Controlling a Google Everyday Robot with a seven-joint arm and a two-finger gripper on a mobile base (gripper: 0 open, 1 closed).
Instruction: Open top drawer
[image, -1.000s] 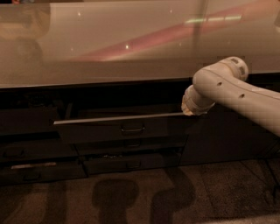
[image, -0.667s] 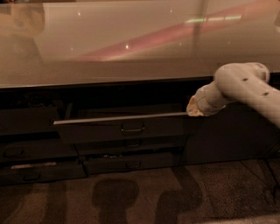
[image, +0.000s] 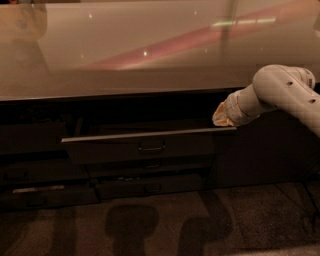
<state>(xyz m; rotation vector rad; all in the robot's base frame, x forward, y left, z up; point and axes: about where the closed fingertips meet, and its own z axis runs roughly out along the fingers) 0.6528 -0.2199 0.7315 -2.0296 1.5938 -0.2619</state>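
The top drawer (image: 145, 147) stands pulled out from under the counter, its pale metal top edge running from left to right and its small bar handle (image: 151, 148) in the middle of the dark front. My gripper (image: 223, 117) is at the end of the white arm (image: 280, 92), just above the right end of the drawer's top edge. The arm reaches in from the right side.
A wide glossy countertop (image: 150, 45) overhangs the drawers. Below the top drawer sit narrower drawer fronts (image: 150, 186). A dark cabinet panel (image: 265, 150) lies to the right, under the arm. Speckled floor (image: 160, 225) spreads in front.
The arm has drawn back to the right, and the gripper has slid along to the right end of the drawer's edge. The drawer stays pulled out as before.
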